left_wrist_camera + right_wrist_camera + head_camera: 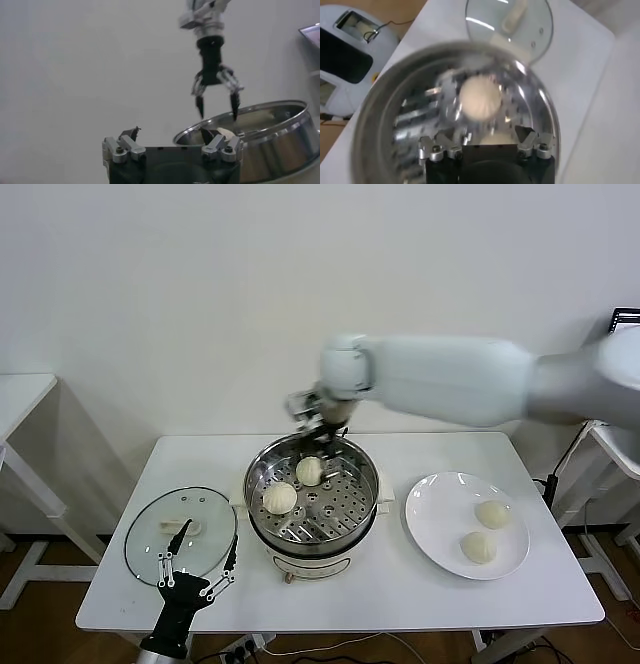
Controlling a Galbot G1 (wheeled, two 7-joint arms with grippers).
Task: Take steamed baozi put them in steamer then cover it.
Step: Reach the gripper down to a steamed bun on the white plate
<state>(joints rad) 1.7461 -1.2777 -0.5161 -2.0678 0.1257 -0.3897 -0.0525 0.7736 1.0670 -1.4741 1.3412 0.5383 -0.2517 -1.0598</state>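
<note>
The steamer [254, 506] stands mid-table with two baozi [280, 497] [309, 471] on its perforated tray. My right gripper [323, 440] hangs open just above the steamer's back rim, over the rear baozi, holding nothing. In the right wrist view the open right gripper [485, 134] looks down at one baozi [479, 100], with another [495, 140] right below the jaws. Two more baozi [492, 514] [478, 547] lie on the white plate [440, 502]. The glass cover [180, 536] lies flat on the left. My left gripper [210, 536] waits open over its near edge.
The white table [400, 589] carries everything, with bare room along its front edge. In the left wrist view, past the open left gripper [170, 136], the steamer's wall [280, 140] and the right gripper [217, 107] show. A white side table [20, 399] stands far left.
</note>
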